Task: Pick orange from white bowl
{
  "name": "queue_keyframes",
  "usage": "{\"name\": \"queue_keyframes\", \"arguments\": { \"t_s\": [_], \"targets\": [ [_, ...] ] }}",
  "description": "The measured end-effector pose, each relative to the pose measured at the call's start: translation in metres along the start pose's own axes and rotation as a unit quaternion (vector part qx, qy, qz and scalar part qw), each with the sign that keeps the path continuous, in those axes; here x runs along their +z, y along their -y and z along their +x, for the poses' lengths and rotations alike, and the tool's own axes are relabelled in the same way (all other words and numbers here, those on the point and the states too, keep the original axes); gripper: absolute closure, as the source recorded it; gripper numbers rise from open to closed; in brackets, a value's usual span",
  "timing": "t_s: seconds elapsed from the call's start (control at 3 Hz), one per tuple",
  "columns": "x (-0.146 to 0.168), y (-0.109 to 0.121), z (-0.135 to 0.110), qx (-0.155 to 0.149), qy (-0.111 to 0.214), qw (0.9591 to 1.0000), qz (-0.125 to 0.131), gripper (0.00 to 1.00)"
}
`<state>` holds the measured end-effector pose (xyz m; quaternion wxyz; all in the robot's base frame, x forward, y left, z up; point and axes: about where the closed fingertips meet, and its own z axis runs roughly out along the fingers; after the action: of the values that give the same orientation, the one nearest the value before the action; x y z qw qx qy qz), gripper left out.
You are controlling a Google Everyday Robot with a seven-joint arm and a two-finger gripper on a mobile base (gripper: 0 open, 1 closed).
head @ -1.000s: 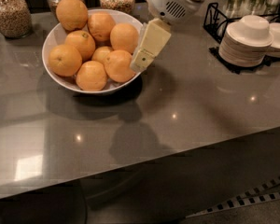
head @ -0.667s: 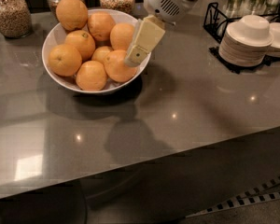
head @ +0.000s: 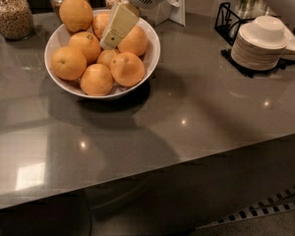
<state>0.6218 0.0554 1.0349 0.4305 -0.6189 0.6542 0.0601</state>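
The white bowl stands at the back left of the grey counter and holds several oranges. One orange sits on top at the back, others lie around the rim. My gripper, cream-coloured under a white wrist, reaches down from the top over the middle of the bowl. I cannot tell how high its tip is relative to the oranges, or whether it touches any of them.
Glass jars stand behind the bowl at the back left. A stack of small white bowls and a black wire rack are at the back right. The counter's front edge runs across the lower part of the view.
My gripper has moved left and further back, from the bowl's right rim to over its middle. The oranges have not shifted.
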Motion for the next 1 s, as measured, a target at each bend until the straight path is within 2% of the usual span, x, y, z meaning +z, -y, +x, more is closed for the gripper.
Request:
{"name": "queue_keyframes", "arguments": {
  "t_s": [0.33, 0.67, 1.0],
  "targets": [
    [0.02, 0.02, -0.018, 0.006, 0.02, 0.9996, 0.019, 0.0],
    [0.036, 0.034, -0.03, 0.022, 0.035, 0.9987, 0.031, 0.14],
    [0.05, 0.041, -0.035, 0.041, 0.05, 0.9974, 0.03, 0.26]
  ]
}}
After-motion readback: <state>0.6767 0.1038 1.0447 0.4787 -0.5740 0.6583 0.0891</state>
